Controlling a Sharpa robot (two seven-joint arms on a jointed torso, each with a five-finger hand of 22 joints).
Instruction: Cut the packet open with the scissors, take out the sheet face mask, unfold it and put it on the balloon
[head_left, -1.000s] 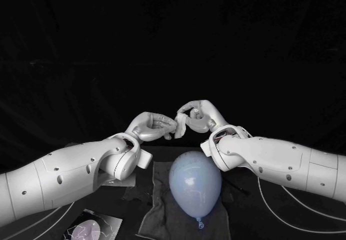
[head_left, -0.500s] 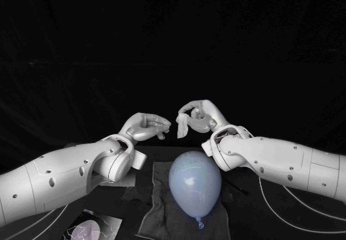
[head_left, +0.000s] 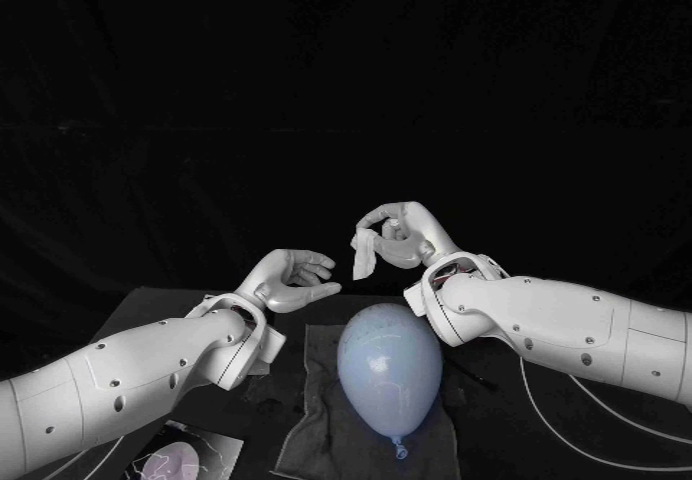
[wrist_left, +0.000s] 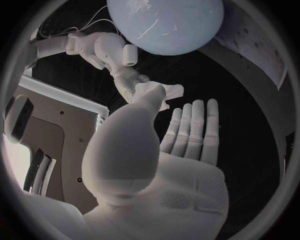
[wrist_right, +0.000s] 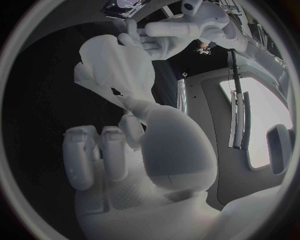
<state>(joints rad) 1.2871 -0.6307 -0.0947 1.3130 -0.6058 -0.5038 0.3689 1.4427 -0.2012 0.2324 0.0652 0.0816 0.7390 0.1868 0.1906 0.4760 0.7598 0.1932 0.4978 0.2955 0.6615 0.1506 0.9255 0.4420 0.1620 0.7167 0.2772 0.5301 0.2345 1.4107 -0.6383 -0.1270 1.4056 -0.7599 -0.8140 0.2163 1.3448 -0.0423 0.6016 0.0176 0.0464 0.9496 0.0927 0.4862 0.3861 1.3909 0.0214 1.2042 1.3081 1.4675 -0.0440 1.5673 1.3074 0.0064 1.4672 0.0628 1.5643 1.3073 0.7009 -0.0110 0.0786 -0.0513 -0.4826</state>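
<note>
While the right hand (head_left: 401, 228) pinches the folded mask (head_left: 365, 257) between thumb and fingers, the mask hangs down from that grip, clear of the table (head_left: 159, 305). The left hand (head_left: 296, 278) holds nothing; its fingers are apart and loosely curved, with the palm turned toward the right hand. It sits beside and below the mask and does not touch it. The balloon (head_left: 388, 365) lies on a dark cloth (head_left: 310, 435) between the two forearms, nearer the robot than both hands, with its knot pointing toward the robot. In the right wrist view the mask is a crumpled pale wad projecting beyond the fingertips. A packet (head_left: 173, 462) lies on the table beside the left arm, well apart from both hands.
</note>
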